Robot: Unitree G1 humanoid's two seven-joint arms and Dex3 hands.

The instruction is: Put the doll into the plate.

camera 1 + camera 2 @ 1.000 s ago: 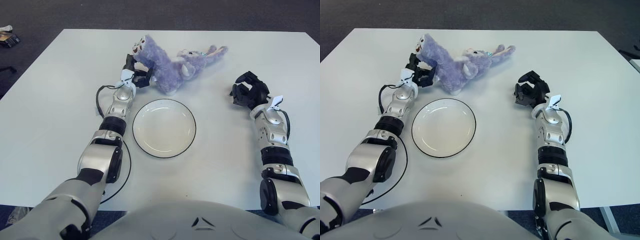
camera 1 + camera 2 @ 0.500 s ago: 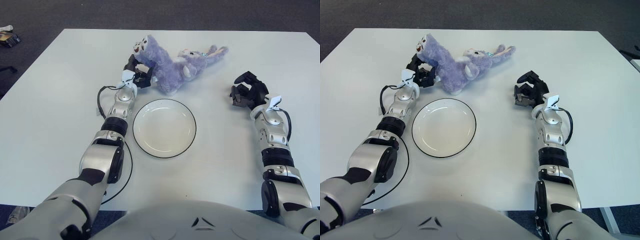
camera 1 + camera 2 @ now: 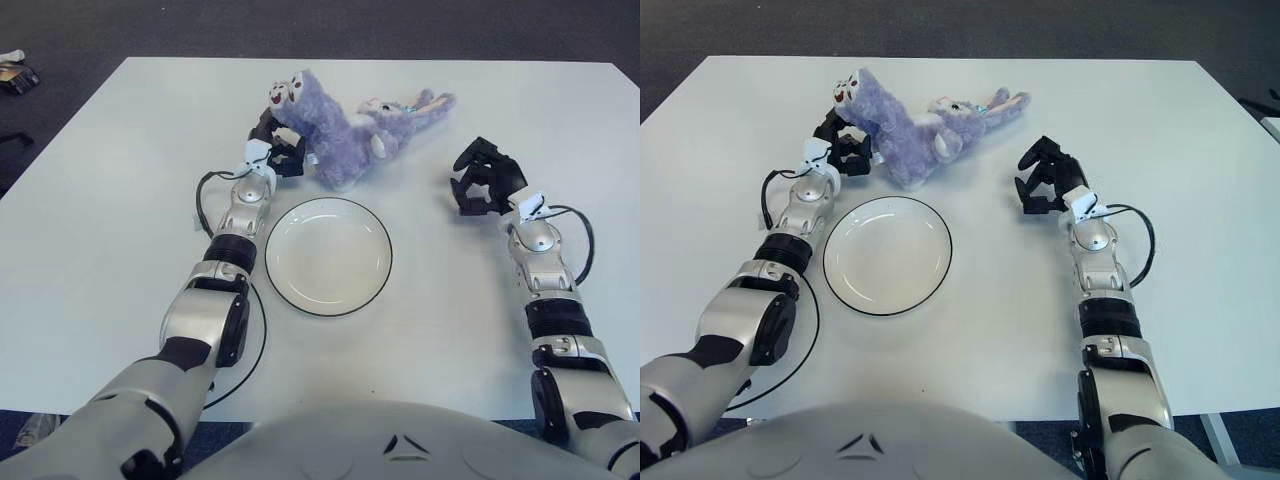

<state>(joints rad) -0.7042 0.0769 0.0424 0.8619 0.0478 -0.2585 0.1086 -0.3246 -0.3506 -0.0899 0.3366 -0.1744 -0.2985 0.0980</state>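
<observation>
A purple plush doll (image 3: 345, 128) lies on the white table (image 3: 100, 230) beyond the plate, its long ears pointing right and both legs raised at the left. My left hand (image 3: 278, 150) is shut on a raised leg, just left of the doll's body. The white plate (image 3: 328, 256) with a dark rim sits empty in front of the doll. My right hand (image 3: 483, 180) hovers to the right of the plate and below the doll's ears, fingers curled and holding nothing.
The table's far edge runs just behind the doll, with dark carpet beyond. A black cable (image 3: 205, 190) loops beside my left forearm. A small object (image 3: 15, 72) lies on the floor at the far left.
My left hand has closed further on the doll's leg. My right hand has moved left and slightly away from me, toward the doll.
</observation>
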